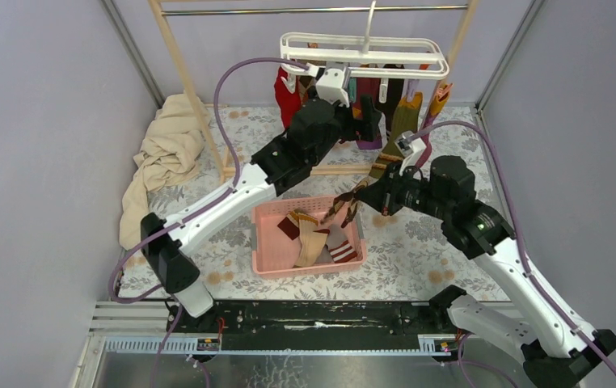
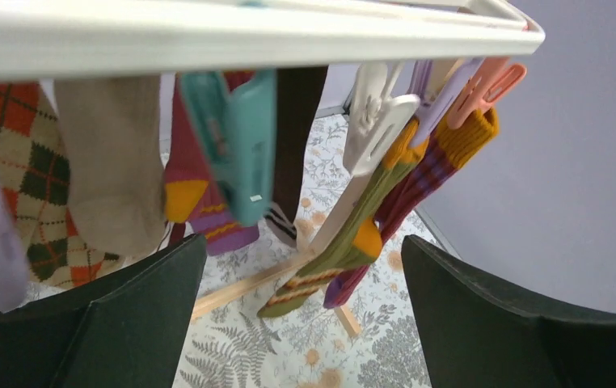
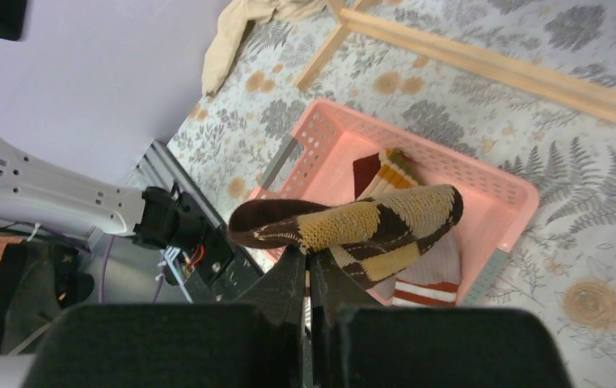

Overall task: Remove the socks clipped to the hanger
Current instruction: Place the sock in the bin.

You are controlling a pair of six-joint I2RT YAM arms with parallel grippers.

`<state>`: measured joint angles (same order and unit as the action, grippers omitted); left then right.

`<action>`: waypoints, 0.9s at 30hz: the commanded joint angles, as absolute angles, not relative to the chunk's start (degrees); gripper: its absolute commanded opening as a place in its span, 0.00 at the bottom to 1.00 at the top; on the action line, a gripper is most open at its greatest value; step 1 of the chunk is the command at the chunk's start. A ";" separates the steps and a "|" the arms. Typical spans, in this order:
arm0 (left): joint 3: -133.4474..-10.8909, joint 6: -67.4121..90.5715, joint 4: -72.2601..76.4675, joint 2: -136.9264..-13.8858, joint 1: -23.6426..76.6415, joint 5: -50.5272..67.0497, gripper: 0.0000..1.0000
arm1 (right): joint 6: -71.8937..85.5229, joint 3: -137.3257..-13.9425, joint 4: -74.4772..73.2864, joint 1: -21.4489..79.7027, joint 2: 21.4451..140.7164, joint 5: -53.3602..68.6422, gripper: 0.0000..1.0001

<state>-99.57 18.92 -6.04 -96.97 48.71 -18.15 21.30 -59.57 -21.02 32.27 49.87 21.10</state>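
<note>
The right end effector (image 3: pixel 309 263) is pinched tight on the middle of a brown-and-yellow diamond sock (image 3: pixel 353 230), which lies crosswise to the fingers and droops at both ends over the pink basket (image 3: pixel 321 133), where a few socks already lie; letting go there looks enough to drop it in. The rest of the socks (image 1: pixel 289 97) hang from the white hanger (image 1: pixel 369 44) at the back of the counter (image 1: pixel 418 242), most with their long axis straight down from the clip. The left end effector (image 2: pixel 301 267) is up beneath that frame with its jaws spread wide and nothing between them. From its wrist view the row hangs just ahead and above: a teal clip (image 2: pixel 236 137) and a dark sock sit almost on the centre line, and an olive striped sock (image 2: pixel 345 250) slants down just to the right. The left arm is plainly the nearer one to the hanger, the right being well apart from it. For the next pull, the open fingers would probably need to move forward and close across a sock's width, below its clip.
</note>
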 commanded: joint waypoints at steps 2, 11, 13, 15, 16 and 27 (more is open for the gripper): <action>-94.12 20.53 -2.93 -90.74 49.04 -17.25 0.99 | 23.61 -55.91 -13.39 32.56 52.94 28.95 0.00; -83.41 22.41 -2.25 -80.25 50.49 -17.73 0.99 | 23.76 -46.83 -4.72 35.45 60.36 27.71 0.00; -80.68 23.01 -1.91 -77.97 50.65 -17.93 0.99 | 23.51 -44.81 -2.86 36.57 62.75 25.77 0.00; -77.78 23.55 -1.57 -75.68 50.94 -18.21 0.99 | 23.25 -43.69 -1.39 38.25 65.40 23.00 0.00; -76.39 23.70 -1.53 -74.55 51.04 -18.38 0.99 | 22.91 -43.48 -1.20 39.29 66.62 22.05 0.00; -59.95 26.59 -3.77 -61.33 51.10 -24.17 0.99 | 20.72 -44.03 -3.14 44.64 71.99 12.70 0.53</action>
<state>-62.94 24.80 -4.75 -65.28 50.96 -19.97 22.09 -42.44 -4.71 43.97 73.19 16.45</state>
